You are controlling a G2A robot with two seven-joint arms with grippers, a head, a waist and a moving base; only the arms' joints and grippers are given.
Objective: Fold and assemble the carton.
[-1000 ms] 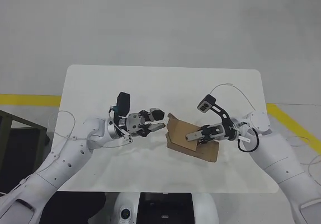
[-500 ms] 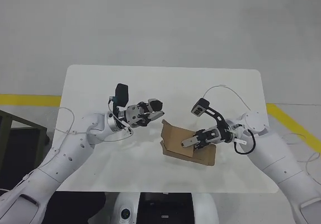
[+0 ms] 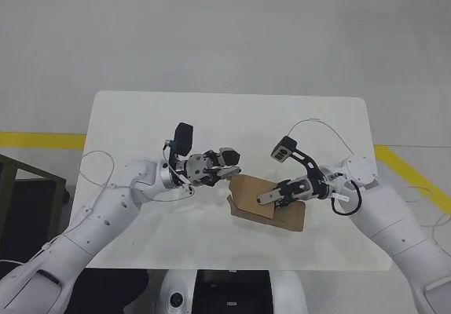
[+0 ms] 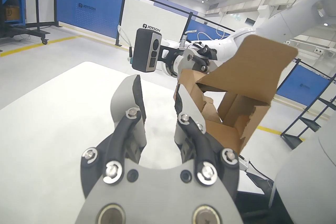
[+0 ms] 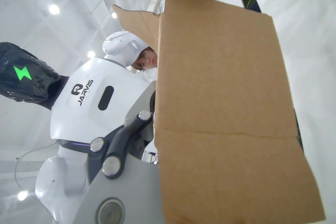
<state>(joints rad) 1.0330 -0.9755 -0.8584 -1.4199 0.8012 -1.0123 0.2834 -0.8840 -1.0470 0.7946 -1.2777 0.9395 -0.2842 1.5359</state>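
A brown, partly folded carton [image 3: 251, 206] is held over the front middle of the white table [image 3: 131, 118]. My right gripper [image 3: 274, 194] is shut on its upper panel from the right side. In the left wrist view the carton [image 4: 236, 104] stands open, with one flap raised and torn inner edges. My left gripper [image 3: 231, 162] is open just left of the carton's far corner. One of its fingers [image 4: 185, 104] lies against the carton's near edge, and nothing sits between the jaws. In the right wrist view a flat carton panel [image 5: 223, 104] hides the fingertips.
The table runs bare to its edges on the left, right and back. The right arm's wrist camera [image 4: 145, 50] juts out above the carton. A yellow floor line [image 3: 29, 140] runs beside the table.
My left gripper drew back, then moved right up to the carton's edge. The right gripper tilted and shifted the carton slightly left and kept its hold.
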